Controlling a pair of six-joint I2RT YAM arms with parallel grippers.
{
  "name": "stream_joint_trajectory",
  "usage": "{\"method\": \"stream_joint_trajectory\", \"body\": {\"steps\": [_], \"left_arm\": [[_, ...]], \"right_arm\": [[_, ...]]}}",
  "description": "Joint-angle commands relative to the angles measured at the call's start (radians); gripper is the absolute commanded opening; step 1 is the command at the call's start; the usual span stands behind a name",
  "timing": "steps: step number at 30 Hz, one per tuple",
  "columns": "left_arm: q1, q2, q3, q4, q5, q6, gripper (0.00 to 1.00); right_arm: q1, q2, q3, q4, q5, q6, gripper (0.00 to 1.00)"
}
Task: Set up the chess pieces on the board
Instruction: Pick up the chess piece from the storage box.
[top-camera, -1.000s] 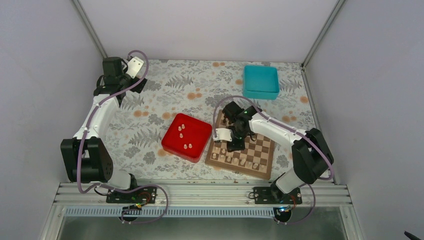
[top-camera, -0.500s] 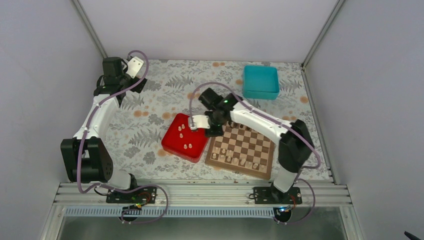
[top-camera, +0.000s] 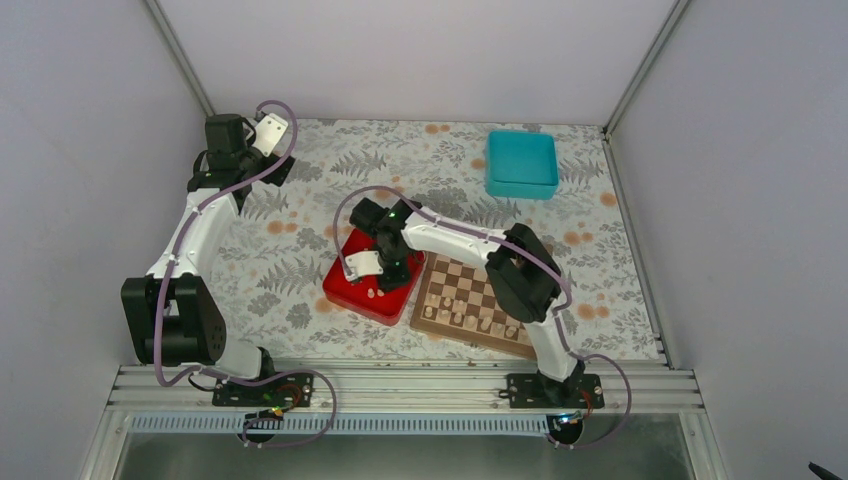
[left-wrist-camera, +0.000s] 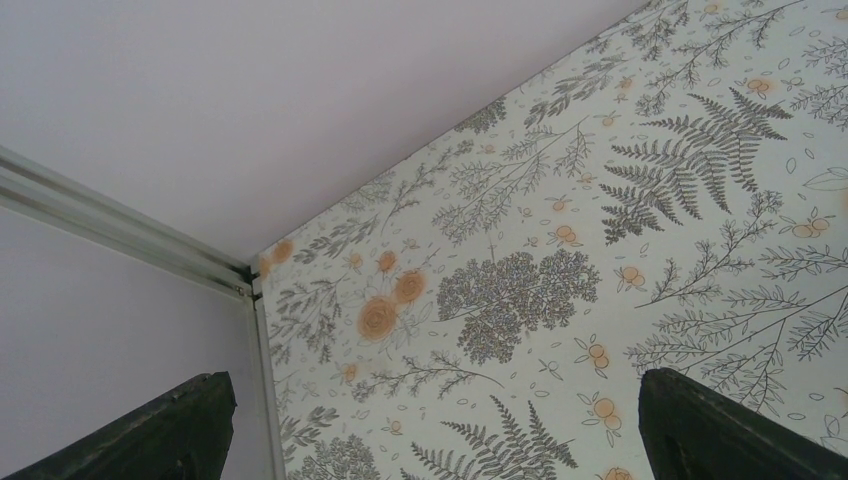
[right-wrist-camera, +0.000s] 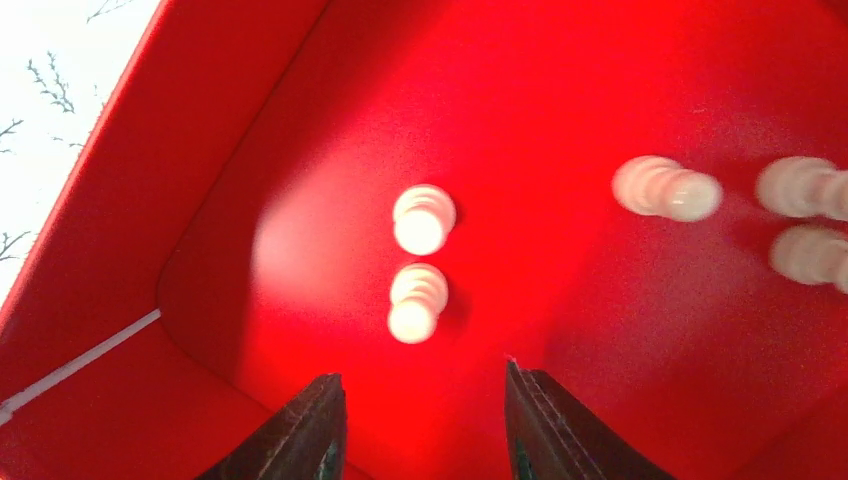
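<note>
The board (top-camera: 520, 292) lies at the near right with several pale chess pieces (top-camera: 458, 318) standing along its near rows. More cream chess pieces (right-wrist-camera: 424, 218) stand in the red tray (right-wrist-camera: 600, 350), two close together and three further right. My right gripper (right-wrist-camera: 422, 372) hangs open just above the tray floor, and the nearest piece (right-wrist-camera: 417, 302) lies ahead of its tips, outside the jaws. Nothing sits between its fingers (right-wrist-camera: 310, 430). From above, the right gripper (top-camera: 388, 275) is over the red tray (top-camera: 345, 295). My left gripper (left-wrist-camera: 437, 400) is wide open and holds nothing.
A teal box (top-camera: 521, 163) stands at the back right on the floral cloth (top-camera: 300, 200). The left arm (top-camera: 200, 220) reaches to the back left corner, near the wall and frame post (left-wrist-camera: 130, 235). The red tray touches the board's left edge.
My right arm has swung left from above the board to above the red tray, and its jaws have widened a little. The left arm has stayed still.
</note>
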Motion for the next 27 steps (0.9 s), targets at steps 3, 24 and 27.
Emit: {"method": "stream_joint_trajectory", "body": {"steps": [3, 24, 27], "left_arm": [[0.005, -0.007, -0.002, 0.01, 0.024, -0.008, 1.0], [0.005, -0.018, -0.012, 0.013, 0.032, -0.008, 1.0], [0.004, -0.017, -0.015, 0.015, 0.033, -0.009, 1.0]], "right_arm": [[0.022, 0.023, 0.015, -0.04, -0.008, -0.013, 0.42], [0.048, 0.085, 0.023, 0.02, -0.022, -0.013, 0.32], [0.049, 0.078, 0.019, 0.032, -0.02, -0.007, 0.2]]}}
